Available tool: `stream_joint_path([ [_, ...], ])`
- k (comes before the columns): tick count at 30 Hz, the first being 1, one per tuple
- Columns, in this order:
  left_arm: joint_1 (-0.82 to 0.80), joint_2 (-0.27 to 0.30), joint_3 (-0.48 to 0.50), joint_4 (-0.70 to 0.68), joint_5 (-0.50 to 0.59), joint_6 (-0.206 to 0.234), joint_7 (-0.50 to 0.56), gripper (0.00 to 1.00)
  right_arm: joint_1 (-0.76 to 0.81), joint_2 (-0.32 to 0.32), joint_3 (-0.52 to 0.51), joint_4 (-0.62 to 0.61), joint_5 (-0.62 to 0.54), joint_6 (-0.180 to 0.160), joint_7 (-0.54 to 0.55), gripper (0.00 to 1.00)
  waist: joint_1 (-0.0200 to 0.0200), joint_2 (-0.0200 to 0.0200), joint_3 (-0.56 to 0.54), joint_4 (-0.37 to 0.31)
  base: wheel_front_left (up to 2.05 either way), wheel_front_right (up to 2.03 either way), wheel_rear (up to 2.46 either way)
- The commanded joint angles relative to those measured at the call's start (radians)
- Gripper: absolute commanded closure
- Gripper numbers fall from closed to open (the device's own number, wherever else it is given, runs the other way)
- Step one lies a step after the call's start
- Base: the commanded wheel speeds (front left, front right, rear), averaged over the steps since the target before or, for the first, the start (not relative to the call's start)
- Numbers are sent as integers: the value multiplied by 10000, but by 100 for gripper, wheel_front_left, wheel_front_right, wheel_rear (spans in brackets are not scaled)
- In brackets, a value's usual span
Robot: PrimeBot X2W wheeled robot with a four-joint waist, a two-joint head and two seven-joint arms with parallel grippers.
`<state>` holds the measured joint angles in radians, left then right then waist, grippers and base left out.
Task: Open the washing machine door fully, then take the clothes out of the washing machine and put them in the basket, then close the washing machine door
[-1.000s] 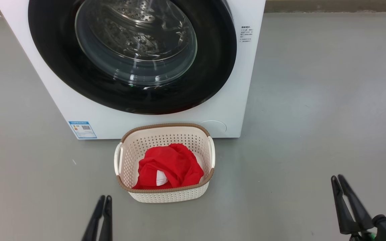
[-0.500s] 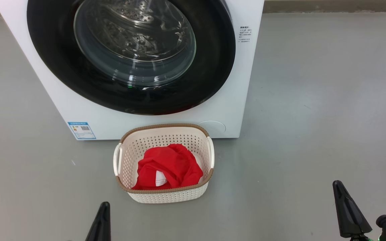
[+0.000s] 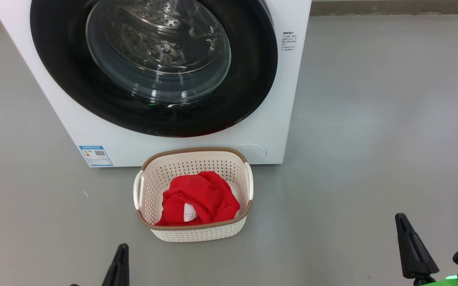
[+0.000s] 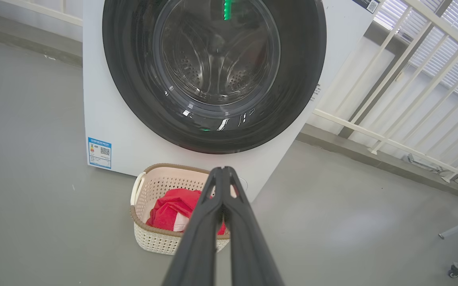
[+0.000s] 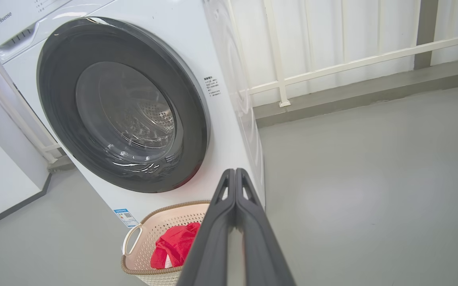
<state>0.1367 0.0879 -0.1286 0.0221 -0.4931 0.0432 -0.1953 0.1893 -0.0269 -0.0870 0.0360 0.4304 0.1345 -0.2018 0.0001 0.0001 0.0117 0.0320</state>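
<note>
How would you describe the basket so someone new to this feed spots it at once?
Find the big white washing machine with its round black door. On the grey floor right in front of it, below the door, stands the basket: small, cream, perforated. Its brown rim and the red clothes lying inside set it apart from everything nearby.

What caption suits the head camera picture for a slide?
Red clothes lie in the basket before the washing machine, its door shut; left gripper and right gripper closed, empty.

Head view steeply downward, wrist views lower and forward, all three on washing machine (image 3: 94, 139) and basket (image 3: 197, 234).
</note>
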Motion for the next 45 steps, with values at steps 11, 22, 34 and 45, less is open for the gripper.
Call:
stream_joint_path([
  [11, -668, 164, 329, 99, -1510, -281, 269, 100, -756, -254, 87, 44, 1575, -12, 281, 100, -1, -1, -9, -36, 0, 0, 0],
  [22, -881, 161, 504, 352, -2808, -466, 552, 100, -1029, -315, 131, 296, 2942, -15, 573, 100, -1, -1, -18, -72, 0, 0, 0],
  [34, -1119, 146, 711, 641, -4213, -668, 876, 100, -1329, -370, 162, 574, 4423, -19, 906, 100, -1, -1, -29, -111, 0, 0, 0],
  [45, -1340, 122, 915, 909, -5490, -853, 1183, 100, -1605, -411, 178, 830, 5771, -22, 1221, 100, -1, -1, -38, -147, 0, 0, 0],
])
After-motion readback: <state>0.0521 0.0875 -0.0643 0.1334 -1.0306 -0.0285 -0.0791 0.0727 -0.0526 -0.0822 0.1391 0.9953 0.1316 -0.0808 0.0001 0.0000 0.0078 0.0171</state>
